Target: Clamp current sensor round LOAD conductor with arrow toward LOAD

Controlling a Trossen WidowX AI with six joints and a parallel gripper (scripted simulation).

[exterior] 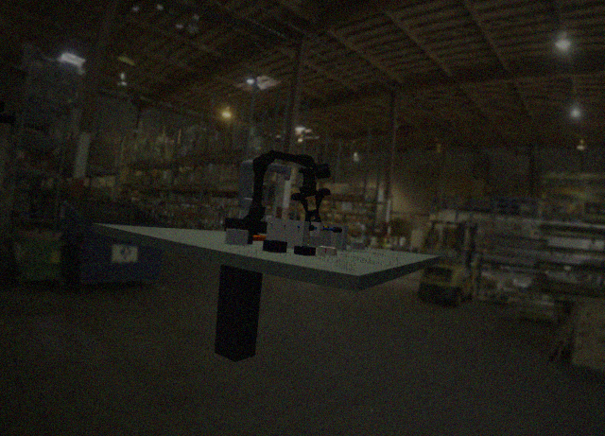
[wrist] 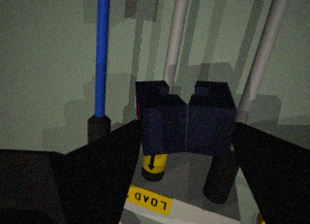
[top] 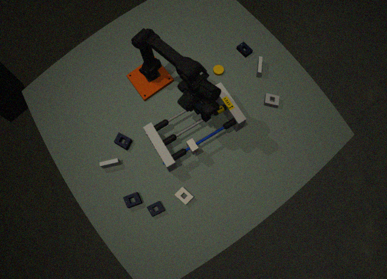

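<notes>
My gripper is shut on the open dark navy sensor, one half by each finger. The halves touch at the near seam, with a gap between their far parts. The sensor hangs above the LOAD conductor, the middle grey rod, which runs out of sight behind the left half. A yellow band with a black arrow pointing to the LOAD label sits at its end. The sensor's arrow is not visible. The arm hides the sensor in the top view.
A blue rod carrying a white clip and another grey rod flank the LOAD conductor. White end blocks hold them. Around lie a yellow disc, several navy and white square pieces, and white bars.
</notes>
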